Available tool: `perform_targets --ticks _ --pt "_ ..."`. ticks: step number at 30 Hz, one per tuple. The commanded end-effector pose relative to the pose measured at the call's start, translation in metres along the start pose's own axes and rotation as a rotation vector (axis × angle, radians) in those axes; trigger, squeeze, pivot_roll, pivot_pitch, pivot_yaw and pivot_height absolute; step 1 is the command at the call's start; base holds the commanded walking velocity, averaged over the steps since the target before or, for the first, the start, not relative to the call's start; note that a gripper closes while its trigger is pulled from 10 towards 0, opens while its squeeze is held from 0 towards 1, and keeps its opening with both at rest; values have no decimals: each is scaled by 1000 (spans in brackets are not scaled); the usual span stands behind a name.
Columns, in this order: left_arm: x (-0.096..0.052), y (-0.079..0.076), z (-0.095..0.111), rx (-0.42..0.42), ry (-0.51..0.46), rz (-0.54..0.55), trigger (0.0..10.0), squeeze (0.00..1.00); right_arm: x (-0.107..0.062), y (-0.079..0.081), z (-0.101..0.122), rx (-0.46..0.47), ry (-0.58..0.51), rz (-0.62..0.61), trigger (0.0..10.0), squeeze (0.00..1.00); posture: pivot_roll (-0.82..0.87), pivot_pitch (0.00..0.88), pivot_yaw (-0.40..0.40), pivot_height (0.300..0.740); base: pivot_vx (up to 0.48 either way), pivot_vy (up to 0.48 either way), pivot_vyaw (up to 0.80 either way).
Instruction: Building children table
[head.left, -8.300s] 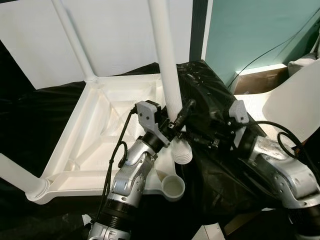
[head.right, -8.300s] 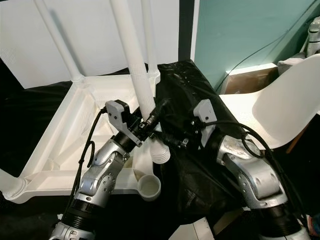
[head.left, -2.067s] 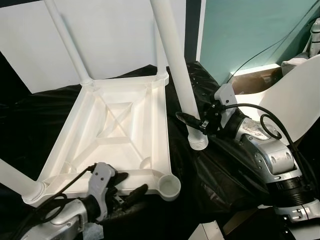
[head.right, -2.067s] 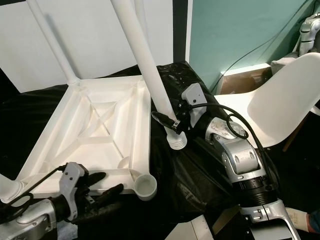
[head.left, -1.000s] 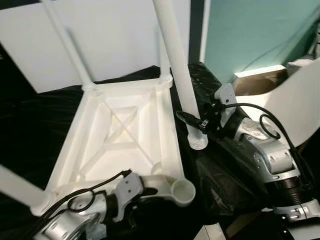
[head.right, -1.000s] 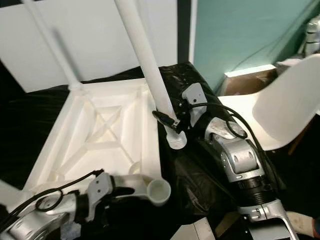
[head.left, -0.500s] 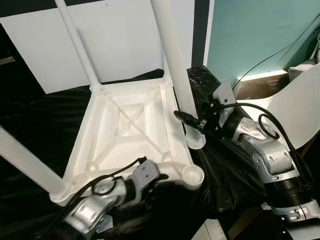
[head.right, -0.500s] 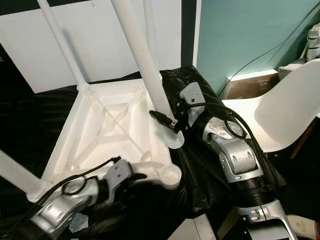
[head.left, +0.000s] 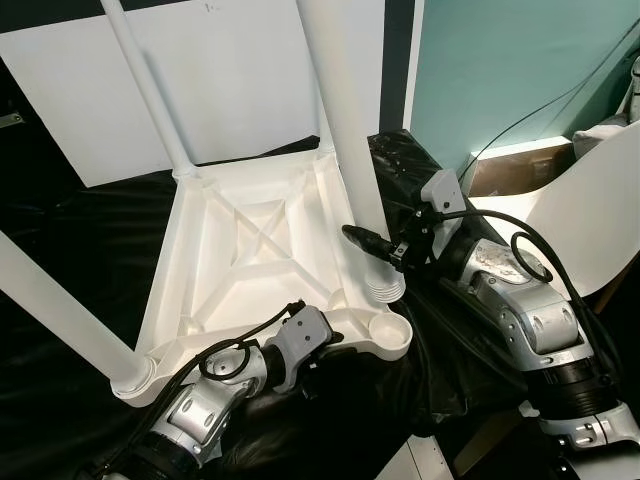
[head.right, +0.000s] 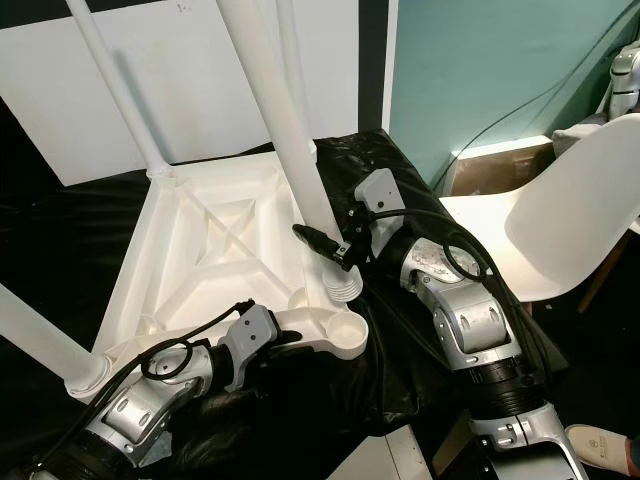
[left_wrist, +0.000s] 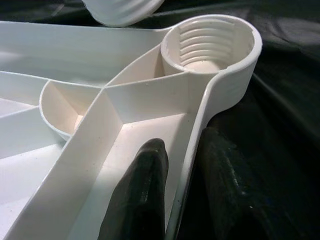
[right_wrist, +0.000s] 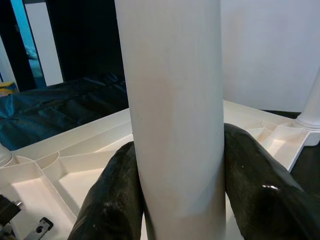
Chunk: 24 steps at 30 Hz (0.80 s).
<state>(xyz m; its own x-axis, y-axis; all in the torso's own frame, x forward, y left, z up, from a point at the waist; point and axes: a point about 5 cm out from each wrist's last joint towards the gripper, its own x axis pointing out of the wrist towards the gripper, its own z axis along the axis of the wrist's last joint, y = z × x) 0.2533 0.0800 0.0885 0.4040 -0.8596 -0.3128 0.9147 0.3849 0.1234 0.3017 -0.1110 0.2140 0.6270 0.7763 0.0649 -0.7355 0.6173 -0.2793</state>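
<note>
A white children's table top (head.left: 250, 250) lies upside down on black cloth, with legs screwed in at its back left (head.left: 140, 80) and front left (head.left: 50, 310) corners. Its front right corner has an empty threaded socket (head.left: 390, 335). My right gripper (head.left: 375, 245) is shut on a loose white leg (head.left: 335, 120), fingers (right_wrist: 115, 190) on either side of it. The leg's threaded end (head.left: 385, 290) hangs tilted just above and behind the socket (left_wrist: 210, 42). My left gripper (head.left: 318, 345) is shut on the table's front rim (left_wrist: 192, 150) beside the socket, one finger (left_wrist: 145, 190) inside and one outside.
A white chair (head.left: 590, 220) stands at the right, with an open cardboard box (head.left: 510, 165) behind it against a teal wall. A white board (head.left: 230, 80) leans behind the table. Black cloth (head.left: 60, 230) covers the surface. A cable (head.left: 550, 95) runs across the wall.
My left gripper let go of the loose leg, swung down and closed on the table's front rim. The right gripper took over the leg; its threaded end now hangs closer to the socket.
</note>
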Motion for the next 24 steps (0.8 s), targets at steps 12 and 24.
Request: perform_targets --ticks 12,24 --pt "-7 28 26 30 -132 378 10000 0 2 4 2 4 -14 8 10000 0 -78 0 74 740 0 0 0" --pt "-16 26 48 -59 -335 386 10000 0 -5 11 0 15 -2 54 10000 0 -76 0 75 740 0 0 0"
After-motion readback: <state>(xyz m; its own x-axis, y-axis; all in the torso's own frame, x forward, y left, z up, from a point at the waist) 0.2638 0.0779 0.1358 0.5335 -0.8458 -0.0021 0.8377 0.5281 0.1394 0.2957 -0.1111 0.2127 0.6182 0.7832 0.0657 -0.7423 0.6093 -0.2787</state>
